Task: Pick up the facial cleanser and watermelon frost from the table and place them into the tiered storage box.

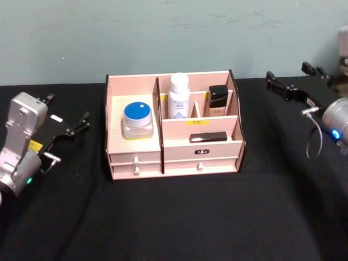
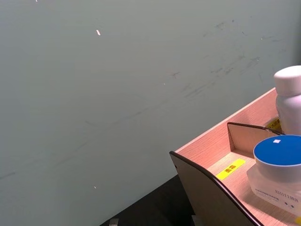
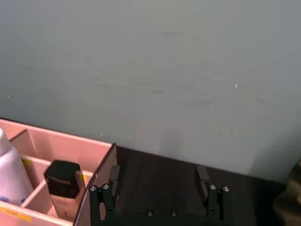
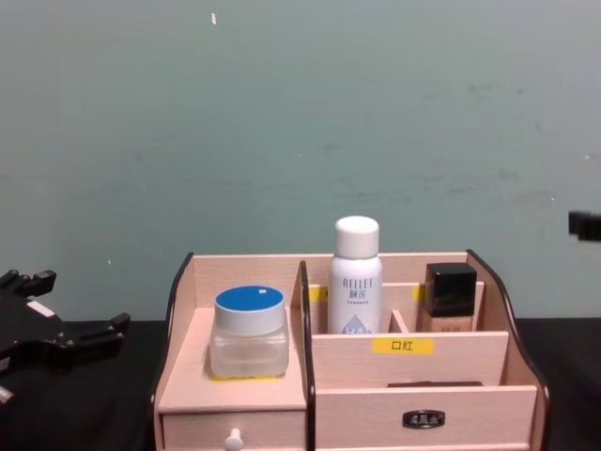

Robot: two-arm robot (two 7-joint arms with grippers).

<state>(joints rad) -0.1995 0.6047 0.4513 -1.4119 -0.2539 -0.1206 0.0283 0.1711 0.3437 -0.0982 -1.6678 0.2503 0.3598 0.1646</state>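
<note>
The left pincer (image 1: 76,126) hangs over the bench's left edge with its jaws wide and nothing in them, well apart from the storage box (image 1: 217,149). That wooden box sits toward the back middle of the black bench (image 1: 174,217), three small drawers (image 1: 136,159) facing the robot. On its left shelf, above the drawers, stands the frost jar (image 1: 137,120), upright, blue lid up. Farther back, in the rear middle compartment, the cleanser bottle (image 1: 178,98) stands upright, long axis vertical, cap on top; in the chest view its print reads "RELLET" (image 4: 358,283). A yellow label (image 4: 402,345) below bears two black characters. A beige bottle with a black cap (image 1: 218,100) stands beside the cleanser. Over the far right corner hangs the right pincer (image 1: 296,81), jaws wide and empty, well apart from the box.
</note>
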